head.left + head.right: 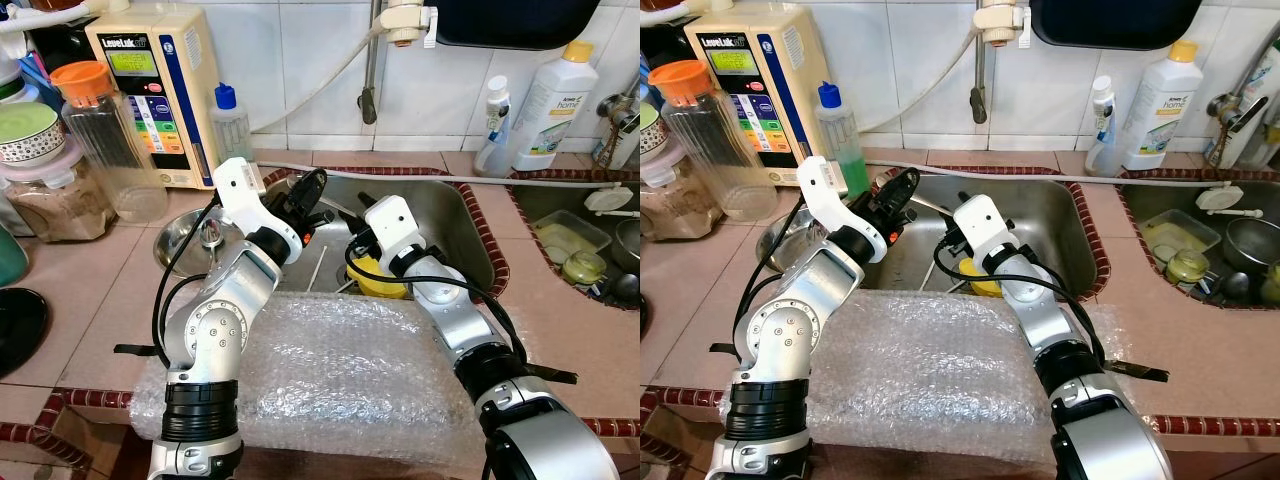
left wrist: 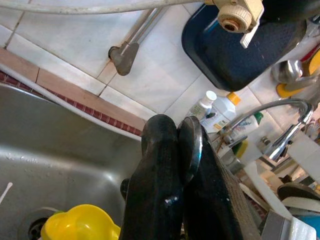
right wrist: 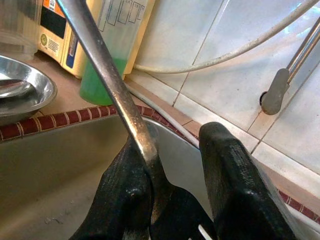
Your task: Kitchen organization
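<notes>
Over the steel sink basin, our right end effector has its fingers parted around a long steel utensil handle slanting up toward the far left, while our left end effector, closed and empty, hovers beside it.

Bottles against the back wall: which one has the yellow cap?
The big white detergent bottle at the right. The small white bottle beside it has a white cap; the green-liquid bottle by the water ionizer has a blue one.
</notes>
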Motion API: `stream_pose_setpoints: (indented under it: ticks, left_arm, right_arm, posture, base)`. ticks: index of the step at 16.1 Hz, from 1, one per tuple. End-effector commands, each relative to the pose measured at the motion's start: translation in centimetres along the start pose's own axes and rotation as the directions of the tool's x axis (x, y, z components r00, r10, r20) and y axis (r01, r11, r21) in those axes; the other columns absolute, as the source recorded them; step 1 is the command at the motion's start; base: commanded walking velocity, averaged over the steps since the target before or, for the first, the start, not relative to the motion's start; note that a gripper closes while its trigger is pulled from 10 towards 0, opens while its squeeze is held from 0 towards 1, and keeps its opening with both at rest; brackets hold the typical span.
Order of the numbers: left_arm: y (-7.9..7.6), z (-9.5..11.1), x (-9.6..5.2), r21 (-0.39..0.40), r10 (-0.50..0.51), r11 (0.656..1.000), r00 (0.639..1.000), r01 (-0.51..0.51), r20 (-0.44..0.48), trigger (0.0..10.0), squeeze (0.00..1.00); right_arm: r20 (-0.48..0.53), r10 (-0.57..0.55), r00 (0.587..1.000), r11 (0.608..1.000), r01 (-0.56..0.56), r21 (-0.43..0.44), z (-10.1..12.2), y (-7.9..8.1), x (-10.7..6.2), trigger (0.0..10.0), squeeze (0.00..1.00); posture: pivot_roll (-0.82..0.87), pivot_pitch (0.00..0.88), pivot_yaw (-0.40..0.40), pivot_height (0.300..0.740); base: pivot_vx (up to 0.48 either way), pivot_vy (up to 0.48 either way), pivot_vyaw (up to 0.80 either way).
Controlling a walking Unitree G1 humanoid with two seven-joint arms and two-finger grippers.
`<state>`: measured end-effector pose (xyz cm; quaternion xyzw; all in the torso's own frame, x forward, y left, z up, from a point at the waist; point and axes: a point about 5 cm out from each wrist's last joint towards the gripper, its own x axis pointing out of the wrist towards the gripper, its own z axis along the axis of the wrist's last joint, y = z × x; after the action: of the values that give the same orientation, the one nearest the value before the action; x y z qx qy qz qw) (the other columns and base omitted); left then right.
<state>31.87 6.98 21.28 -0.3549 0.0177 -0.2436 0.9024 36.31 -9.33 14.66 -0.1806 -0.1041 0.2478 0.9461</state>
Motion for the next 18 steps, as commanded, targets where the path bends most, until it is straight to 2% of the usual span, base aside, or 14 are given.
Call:
stream_pose_setpoints:
  ticks: [1,7,8,9,10,11,12,13,14,18]
  left_arm:
    - [-0.5,-0.2,0.1,0.007,-0.028,1.0,0.999,0.028,-0.027,0.0,0.0]
    - [-0.9,-0.7,-0.1,0.015,-0.047,0.999,0.998,0.048,-0.047,0.0,0.0]
    - [-0.8,-1.0,-0.1,0.034,-0.048,0.998,0.997,0.05,-0.063,1.3,0.0]
    - [-0.7,-1.1,-0.1,0.038,-0.045,0.998,0.996,0.048,-0.071,3.9,0.0]
    - [-0.7,-1.1,-0.2,0.04,-0.047,0.998,0.996,0.05,-0.074,3.7,0.0]
    - [-0.5,-1.3,-0.2,0.048,-0.048,0.998,0.995,0.052,-0.085,4.2,0.0]
    - [-0.4,-1.5,-0.2,0.047,-0.048,0.998,0.995,0.053,-0.091,5.4,0.0]
    - [-0.4,-1.6,-0.1,0.044,-0.053,0.997,0.994,0.058,-0.1,9.7,0.47]
    - [-0.5,-1.7,0.0,0.039,-0.059,0.997,0.993,0.063,-0.106,10.0,1.0]
    - [-0.3,-1.9,0.1,0.048,-0.08,0.995,0.987,0.087,-0.137,10.0,1.0]
  right_arm:
    - [-0.01,-0.054,0.998,0.998,0.055,0.032,-0.4,-1.1,-0.4,0.0,0.0]
    - [-0.013,-0.061,0.998,0.996,0.062,0.057,-0.6,-1.1,-0.5,0.0,0.0]
    - [-0.017,-0.073,0.997,0.995,0.074,0.064,-0.7,-1.2,-0.6,0.0,0.0]
    - [-0.02,-0.081,0.996,0.994,0.083,0.065,-0.8,-1.3,-0.6,0.0,0.0]
    - [-0.021,-0.086,0.996,0.994,0.088,0.066,-0.8,-1.4,-0.7,0.0,0.0]
    - [-0.03,-0.111,0.993,0.991,0.112,0.068,-1.1,-1.6,-1.0,0.0,0.0]
    - [-0.036,-0.122,0.992,0.99,0.124,0.066,-1.4,-1.7,-1.2,0.0,0.0]
    - [-0.045,-0.139,0.989,0.987,0.142,0.069,-1.6,-1.9,-1.4,0.0,0.0]
    - [-0.05,-0.156,0.987,0.984,0.159,0.074,-1.8,-2.0,-1.7,0.0,0.0]
    - [-0.092,-0.205,0.974,0.972,0.214,0.098,-3.1,-2.6,-2.9,0.0,0.0]
  posture:
    - [0.07,0.0,0.09,0.74]
    - [0.07,0.0,0.086,0.74]
    - [0.07,0.0,0.086,0.74]
    - [0.07,0.0,0.091,0.74]
    - [0.07,0.0,0.091,0.74]
    - [0.07,0.0,0.103,0.74]
    - [0.07,0.0,0.108,0.74]
    - [0.07,0.0,0.113,0.74]
    - [0.07,0.0,0.113,0.74]
    - [0.06,0.0,0.142,0.74]
  base:
    - [0.0,0.0,0.0]
    - [0.0,0.0,0.0]
    - [0.0,0.0,0.0]
    - [0.0,0.0,0.0]
    - [0.0,0.0,0.0]
    - [0.0,0.0,0.0]
    - [0.0,0.0,0.0]
    - [0.0,0.0,0.0]
    - [0.0,0.0,0.0]
    - [0.0,0.0,0.0]
